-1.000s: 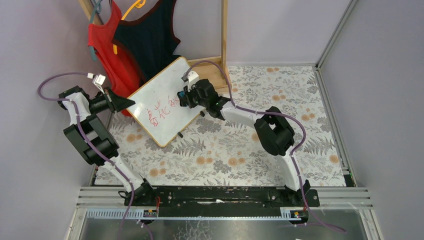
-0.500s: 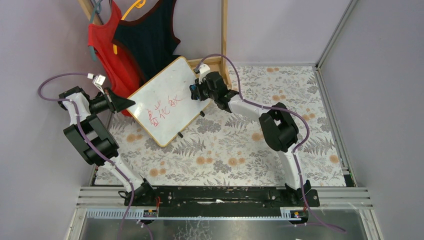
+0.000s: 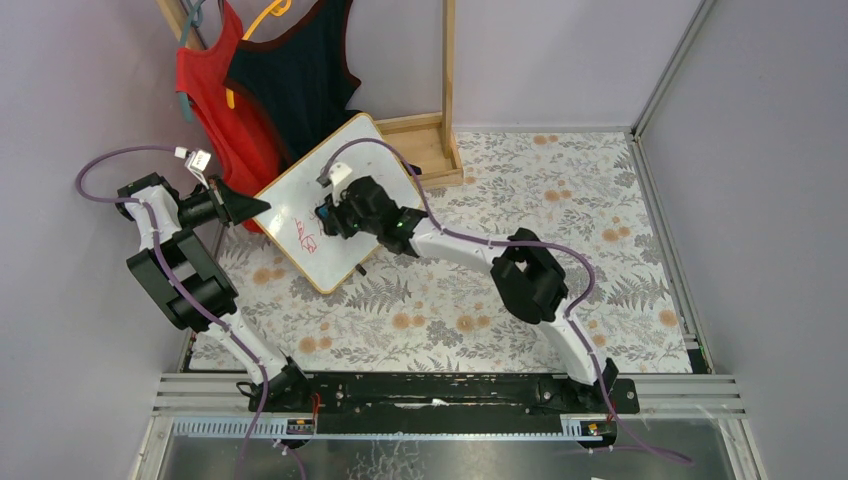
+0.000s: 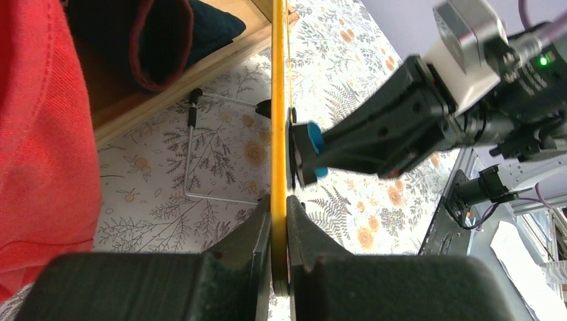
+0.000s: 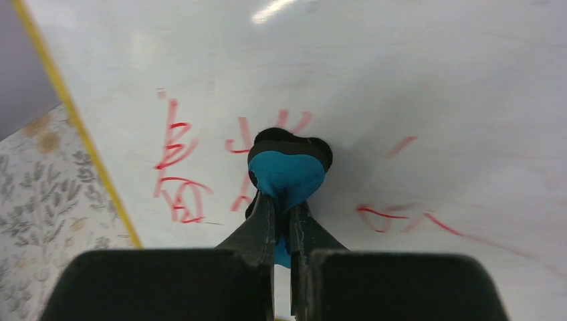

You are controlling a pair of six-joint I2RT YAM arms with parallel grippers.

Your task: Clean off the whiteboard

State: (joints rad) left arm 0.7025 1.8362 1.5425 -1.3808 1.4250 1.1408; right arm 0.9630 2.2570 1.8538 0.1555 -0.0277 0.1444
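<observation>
A white whiteboard (image 3: 300,200) with a yellow frame leans tilted at the back left of the table. Red writing (image 3: 303,236) remains near its lower left; more red strokes (image 5: 177,177) show in the right wrist view. My left gripper (image 3: 262,206) is shut on the board's yellow edge (image 4: 278,134) and holds it. My right gripper (image 3: 328,215) is shut on a blue eraser (image 5: 287,170), whose black pad presses on the board's face amid the writing. The eraser (image 4: 309,152) also shows edge-on in the left wrist view.
A red top (image 3: 215,95) and a dark top (image 3: 300,75) hang behind the board. A wooden post and tray (image 3: 428,140) stand at the back. The board's wire stand (image 4: 194,154) rests on the floral tablecloth (image 3: 560,190).
My right gripper swept the eraser from the board's right edge leftward across the face. Some of the red writing on the right is gone. The left arm has not moved.
</observation>
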